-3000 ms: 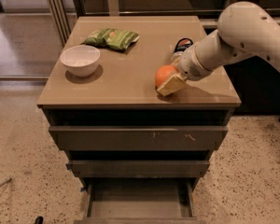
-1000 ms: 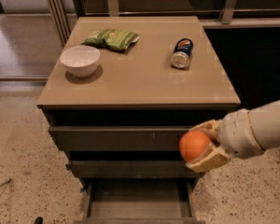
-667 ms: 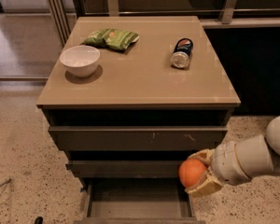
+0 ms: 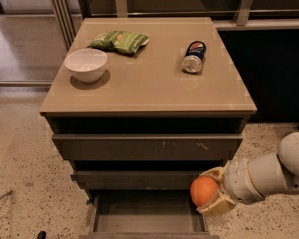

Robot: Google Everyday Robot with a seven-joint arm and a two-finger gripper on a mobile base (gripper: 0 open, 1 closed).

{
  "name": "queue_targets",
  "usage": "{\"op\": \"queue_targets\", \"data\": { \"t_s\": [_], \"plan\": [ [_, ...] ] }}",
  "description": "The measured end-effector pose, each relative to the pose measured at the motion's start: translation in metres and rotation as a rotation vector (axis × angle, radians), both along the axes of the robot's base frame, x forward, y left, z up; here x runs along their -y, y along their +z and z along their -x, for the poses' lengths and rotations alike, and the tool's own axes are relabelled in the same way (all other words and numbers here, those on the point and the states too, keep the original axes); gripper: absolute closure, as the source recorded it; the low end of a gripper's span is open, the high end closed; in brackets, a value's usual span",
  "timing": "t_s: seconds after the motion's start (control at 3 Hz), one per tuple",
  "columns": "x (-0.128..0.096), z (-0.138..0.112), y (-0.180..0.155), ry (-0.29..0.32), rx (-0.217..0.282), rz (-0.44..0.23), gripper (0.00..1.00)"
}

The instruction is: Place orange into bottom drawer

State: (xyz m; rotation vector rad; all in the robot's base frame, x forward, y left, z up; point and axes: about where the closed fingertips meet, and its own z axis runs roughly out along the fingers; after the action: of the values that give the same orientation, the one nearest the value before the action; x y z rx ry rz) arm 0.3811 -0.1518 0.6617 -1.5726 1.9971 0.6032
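My gripper (image 4: pixel 209 193) is shut on the orange (image 4: pixel 203 191), a round bright orange fruit. It holds the fruit low at the right, in front of the cabinet, just above the right edge of the open bottom drawer (image 4: pixel 147 217). That drawer is a shallow grey-brown tray pulled out at the foot of the cabinet, and its inside shows bare. My white arm (image 4: pixel 274 172) reaches in from the right edge of the view.
On the cabinet top (image 4: pixel 154 83) stand a white bowl (image 4: pixel 85 64), a green snack bag (image 4: pixel 120 40) and a can lying on its side (image 4: pixel 195 57). Two wider drawer fronts (image 4: pixel 147 147) sit above the open one. Speckled floor (image 4: pixel 25 158) lies around.
My gripper lifted the orange off the cabinet top, carried it down past the drawer fronts, and now holds it lower, at the open bottom drawer's right edge.
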Motion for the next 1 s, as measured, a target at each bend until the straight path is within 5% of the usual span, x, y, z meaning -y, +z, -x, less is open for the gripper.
{"op": "queue_targets", "data": {
  "t_s": [0.33, 0.67, 1.0],
  "plan": [
    [0.001, -0.005, -0.023, 0.034, 0.007, 0.033, 1.0],
    [-0.01, -0.022, -0.102, 0.091, 0.087, 0.033, 1.0],
    [-0.031, -0.039, -0.176, 0.114, 0.115, -0.016, 1.0]
  ]
}}
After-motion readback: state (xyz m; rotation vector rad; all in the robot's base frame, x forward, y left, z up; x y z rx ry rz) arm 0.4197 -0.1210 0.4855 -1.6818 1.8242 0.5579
